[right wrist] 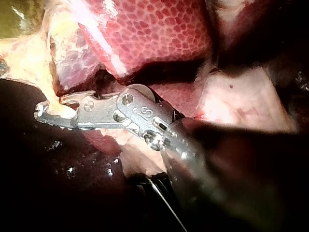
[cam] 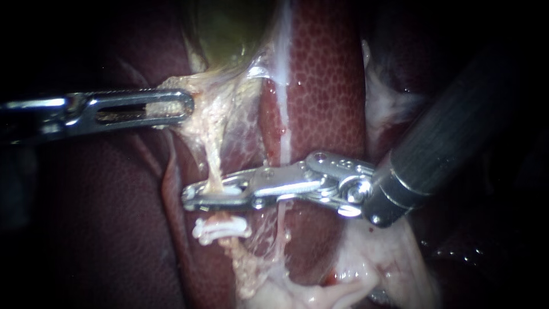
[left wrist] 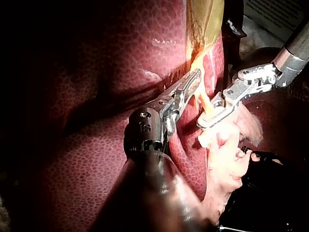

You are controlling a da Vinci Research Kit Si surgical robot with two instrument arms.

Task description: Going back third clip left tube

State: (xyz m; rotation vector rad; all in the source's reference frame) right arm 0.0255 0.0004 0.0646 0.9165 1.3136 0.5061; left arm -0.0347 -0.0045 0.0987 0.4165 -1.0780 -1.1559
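The left tube (cam: pixel 213 163) runs as a thin tan cord from the gallbladder (cam: pixel 229 28) on the far side toward the near side, stretched over the dark liver (cam: pixel 329 86). The right instrument (cam: pixel 197 195) reaches in from the right and crosses it squarely. Its jaws pinch the left tube, one on the far side and one on the near side, and something white shows between them just right of the cord. Their tips jut a little past the tube's left edge. Just nearer than those jaws two white clips sit side by side across the same tube, close to the metal but apart from it, so room on the near side is narrow. On the far side the tube is bare up to the left instrument (cam: pixel 177 107). Its slotted jaws are pressed together on the gallbladder's pale lower edge, well apart from the right instrument. To the right, a thin pale strand (cam: pixel 283 114) runs from far to near and passes behind the right instrument's jaws near their hinge. On that side the wrist and dark shaft lie over the liver and pale fatty tissue (cam: pixel 366 269). Left of the tips lies dark liver.
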